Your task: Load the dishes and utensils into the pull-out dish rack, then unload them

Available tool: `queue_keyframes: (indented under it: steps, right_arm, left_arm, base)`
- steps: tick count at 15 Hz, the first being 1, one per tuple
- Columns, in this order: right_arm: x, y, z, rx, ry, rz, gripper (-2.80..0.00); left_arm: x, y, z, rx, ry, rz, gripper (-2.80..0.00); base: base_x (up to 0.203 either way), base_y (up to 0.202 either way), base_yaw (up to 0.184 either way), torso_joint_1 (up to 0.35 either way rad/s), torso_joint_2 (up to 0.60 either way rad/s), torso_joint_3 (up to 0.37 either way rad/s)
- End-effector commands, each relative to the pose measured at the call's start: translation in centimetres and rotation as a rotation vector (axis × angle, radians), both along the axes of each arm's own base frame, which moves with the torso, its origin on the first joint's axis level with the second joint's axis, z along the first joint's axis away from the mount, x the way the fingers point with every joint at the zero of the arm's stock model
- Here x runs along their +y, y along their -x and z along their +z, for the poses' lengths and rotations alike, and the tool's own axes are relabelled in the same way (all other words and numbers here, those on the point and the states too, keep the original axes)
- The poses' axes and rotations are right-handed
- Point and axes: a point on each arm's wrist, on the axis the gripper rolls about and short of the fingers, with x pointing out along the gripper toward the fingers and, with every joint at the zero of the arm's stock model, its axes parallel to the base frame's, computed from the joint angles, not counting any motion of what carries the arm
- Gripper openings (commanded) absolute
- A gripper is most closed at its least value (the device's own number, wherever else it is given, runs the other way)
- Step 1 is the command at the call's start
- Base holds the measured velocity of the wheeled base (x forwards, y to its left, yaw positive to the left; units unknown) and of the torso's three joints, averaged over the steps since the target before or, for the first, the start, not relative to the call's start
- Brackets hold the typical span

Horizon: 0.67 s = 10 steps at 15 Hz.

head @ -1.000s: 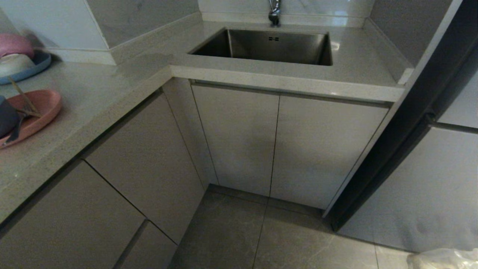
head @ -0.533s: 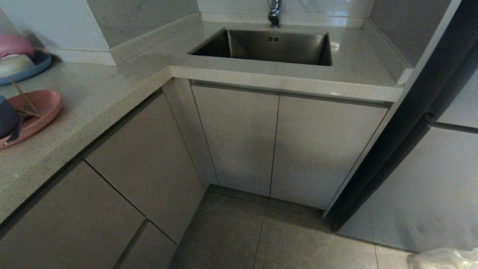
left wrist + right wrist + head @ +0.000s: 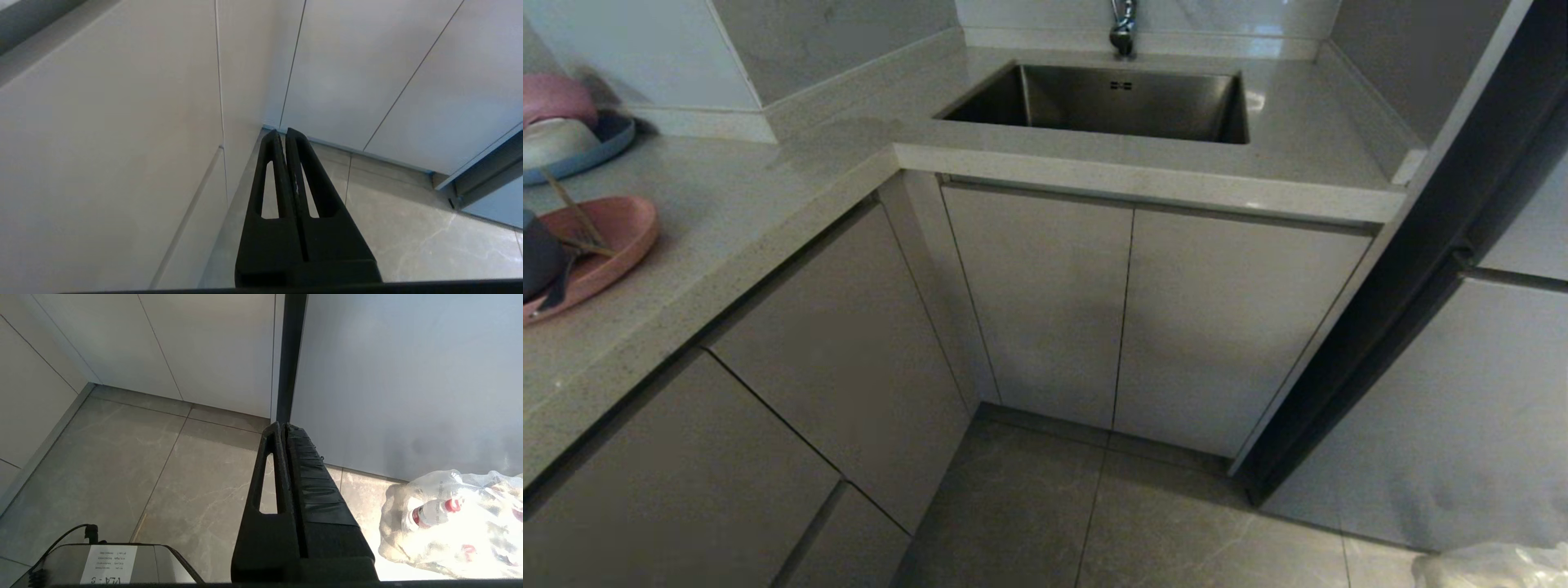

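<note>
Both end effectors, left (image 3: pixel 282 131) and right (image 3: pixel 282 424), hang closed and empty above the floor (image 3: pixel 1160 523).

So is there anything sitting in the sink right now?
No, the sink shows only bare steel walls under the tap.

The left gripper (image 3: pixel 282 132), fingers pressed together, hangs low in the cabinet corner: flat drawer fronts (image 3: pixel 102 163) close beside it on one flank, 2 closed cabinet doors (image 3: pixel 347 77) ahead, open floor tile (image 3: pixel 408 232) below and beyond. The right gripper (image 3: pixel 282 425), also closed, points at bare floor (image 3: pixel 135 473), with the dark upright panel edge (image 3: pixel 291 355) straight ahead, a clear plastic bag of bottles (image 3: pixel 453 522) crowding one side and a grey box (image 3: pixel 110 563) low on the other.
</note>
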Motion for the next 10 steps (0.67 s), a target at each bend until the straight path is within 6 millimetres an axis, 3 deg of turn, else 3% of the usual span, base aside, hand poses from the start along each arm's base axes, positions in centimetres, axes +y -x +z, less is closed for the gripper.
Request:
queue_keyframes:
  steps: [1,6,10]
  right_arm:
    - [0.0,0.0,-0.01,0.001,0.001,0.001,-2.8]
    - [0.0,0.0,-0.01,0.001,0.001,0.001,-2.8]
    - [0.0,0.0,-0.01,0.001,0.0,0.002,-2.8]
  left_arm:
    - [0.0,-0.04,-0.1,0.006,0.003,0.0,-2.8]
    - [0.01,-0.09,-0.07,-0.009,0.012,0.003,-2.8]
    - [0.01,-0.09,-0.08,-0.007,0.01,0.003,-2.8]
  base:
    - [0.0,0.0,0.0,0.0,0.0,0.0]
    - [0.0,0.0,0.0,0.0,0.0,0.0]
    - [0.0,0.0,0.0,0.003,0.0,0.141]
